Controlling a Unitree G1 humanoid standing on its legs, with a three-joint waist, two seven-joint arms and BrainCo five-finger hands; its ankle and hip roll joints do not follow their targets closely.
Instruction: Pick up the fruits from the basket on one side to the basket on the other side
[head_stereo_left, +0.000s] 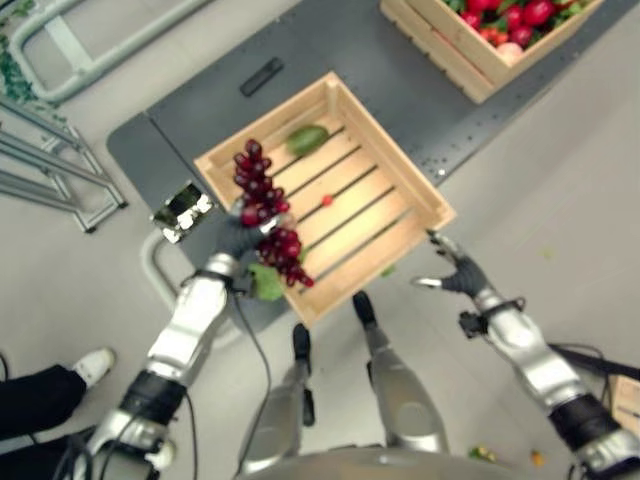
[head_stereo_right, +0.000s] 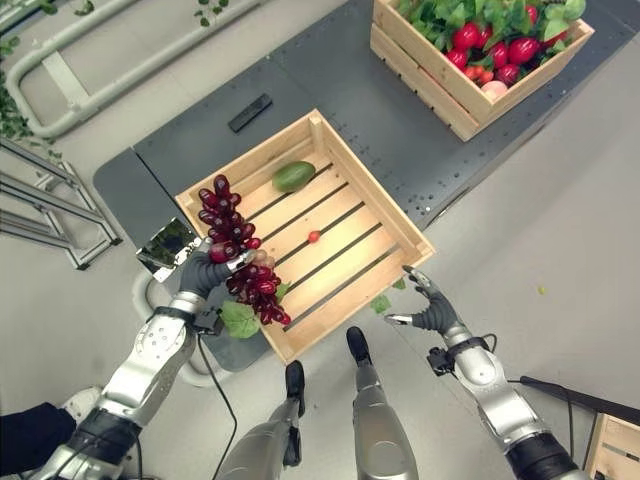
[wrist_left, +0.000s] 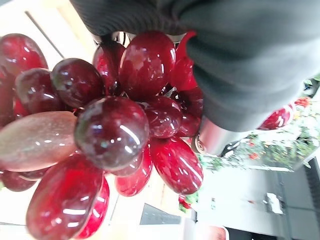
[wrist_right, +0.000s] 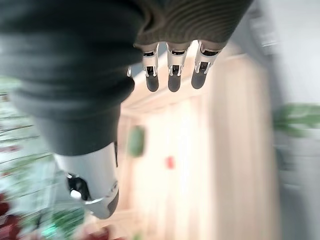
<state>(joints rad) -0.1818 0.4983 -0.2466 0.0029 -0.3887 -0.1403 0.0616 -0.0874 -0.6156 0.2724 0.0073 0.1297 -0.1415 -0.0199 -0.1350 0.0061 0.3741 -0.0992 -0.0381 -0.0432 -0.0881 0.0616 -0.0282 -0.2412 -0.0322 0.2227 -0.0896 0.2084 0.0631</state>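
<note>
My left hand (head_stereo_right: 203, 272) is shut on a bunch of dark red grapes (head_stereo_right: 238, 254), held over the left rim of the near wooden crate (head_stereo_right: 395, 212); the grapes (wrist_left: 115, 130) press against that hand's cover in the left wrist view. Inside the crate lie a green avocado (head_stereo_right: 293, 176) and a small red fruit (head_stereo_right: 314, 237). A green leaf (head_stereo_right: 239, 319) hangs below the grapes. My right hand (head_stereo_right: 430, 305) hovers open just off the crate's near right corner. The far crate (head_stereo_right: 440, 85), at the top right, holds several red fruits (head_stereo_right: 500, 50) and greens.
Both crates sit on a dark grey platform (head_stereo_right: 330, 70). A black remote-like bar (head_stereo_right: 249, 112) lies behind the near crate. A shiny small box (head_stereo_right: 166, 246) sits at the crate's left. Metal railings (head_stereo_right: 60, 80) stand at the left. A person's shoe (head_stereo_left: 92, 365) shows at the lower left.
</note>
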